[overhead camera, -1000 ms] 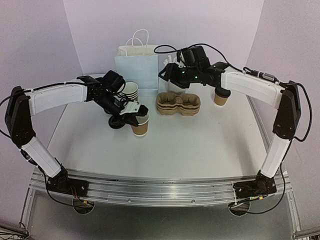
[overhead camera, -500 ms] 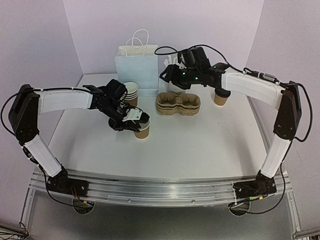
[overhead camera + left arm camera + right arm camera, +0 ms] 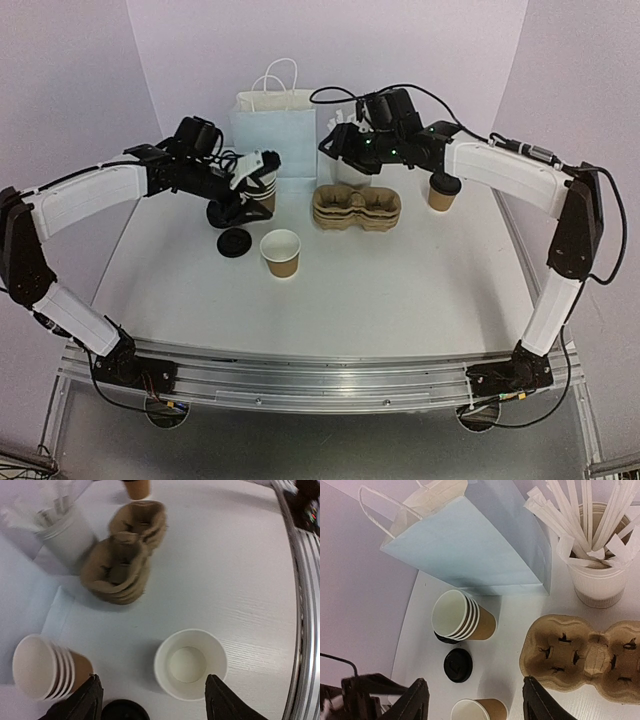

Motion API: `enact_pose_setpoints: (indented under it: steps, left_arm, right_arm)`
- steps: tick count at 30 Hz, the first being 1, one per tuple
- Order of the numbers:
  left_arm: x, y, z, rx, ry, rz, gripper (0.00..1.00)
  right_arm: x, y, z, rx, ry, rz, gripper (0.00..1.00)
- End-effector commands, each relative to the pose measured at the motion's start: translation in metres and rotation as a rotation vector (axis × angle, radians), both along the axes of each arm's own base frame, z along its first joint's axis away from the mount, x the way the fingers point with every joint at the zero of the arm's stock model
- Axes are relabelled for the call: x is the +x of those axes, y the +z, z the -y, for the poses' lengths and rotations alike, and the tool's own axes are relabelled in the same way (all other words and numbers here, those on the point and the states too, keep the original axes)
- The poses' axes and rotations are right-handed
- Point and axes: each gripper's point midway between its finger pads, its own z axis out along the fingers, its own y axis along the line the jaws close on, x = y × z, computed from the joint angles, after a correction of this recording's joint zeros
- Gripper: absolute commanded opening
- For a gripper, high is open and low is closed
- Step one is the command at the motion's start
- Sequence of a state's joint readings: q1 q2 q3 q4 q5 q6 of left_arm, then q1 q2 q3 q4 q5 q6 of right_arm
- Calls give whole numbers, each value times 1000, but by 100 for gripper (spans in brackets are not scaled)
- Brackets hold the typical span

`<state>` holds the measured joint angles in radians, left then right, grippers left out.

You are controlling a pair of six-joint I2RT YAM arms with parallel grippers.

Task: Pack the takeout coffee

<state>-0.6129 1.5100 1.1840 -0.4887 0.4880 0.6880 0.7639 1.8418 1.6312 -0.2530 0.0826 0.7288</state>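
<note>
Left claw [image 3: 258,170] spread | cup [image 3: 281,252] upright, brown kraft (white inside)

Three downward views, same open cup [image 3: 281,252]

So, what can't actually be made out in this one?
Top view: straw cup mostly hidden behind the right gripper; cup stack partly behind the left gripper.
Left wrist: black lid cut by the bottom edge, far kraft cup by the top edge.
Right wrist: single cup cut by the bottom edge; dark thing under the cup stack hidden.
</note>
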Motion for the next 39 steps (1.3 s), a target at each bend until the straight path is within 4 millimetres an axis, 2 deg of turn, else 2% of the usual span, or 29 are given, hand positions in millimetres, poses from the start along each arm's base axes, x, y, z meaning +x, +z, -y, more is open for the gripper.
enact_pose_setpoints:
  steps: [1,4,8,14,17,21,24,32,39]
  left_arm:
    - [50,25,-55,-176,581,-143,71]
    - [42,-12,-74,-138,716,-237,71]
    - [43,-63,-96,-15,919,-368,73]
    - [54,-94,-99,99,958,-387,74]
    - [57,-113,-99,150,970,-413,66]
    - [71,-129,-84,187,936,-406,53]
    - [75,-140,-81,240,933,-423,45]
    - [64,-142,-62,249,873,-426,43]
    - [54,-151,-70,275,957,-492,40]
  right_arm:
    - [-5,32,8,59,-46,-9,59]
    - [-6,26,5,49,-47,-34,59]
    - [-6,20,1,20,-30,-41,59]
    - [-3,3,3,-54,-9,-21,61]
    - [-2,-3,1,-67,5,-26,61]
    - [-5,-3,7,-69,-14,-29,61]
    - [-8,-4,14,-76,-33,-31,61]
    - [-13,-6,21,-91,-39,-30,61]
    - [-20,-5,26,-99,-43,-23,61]
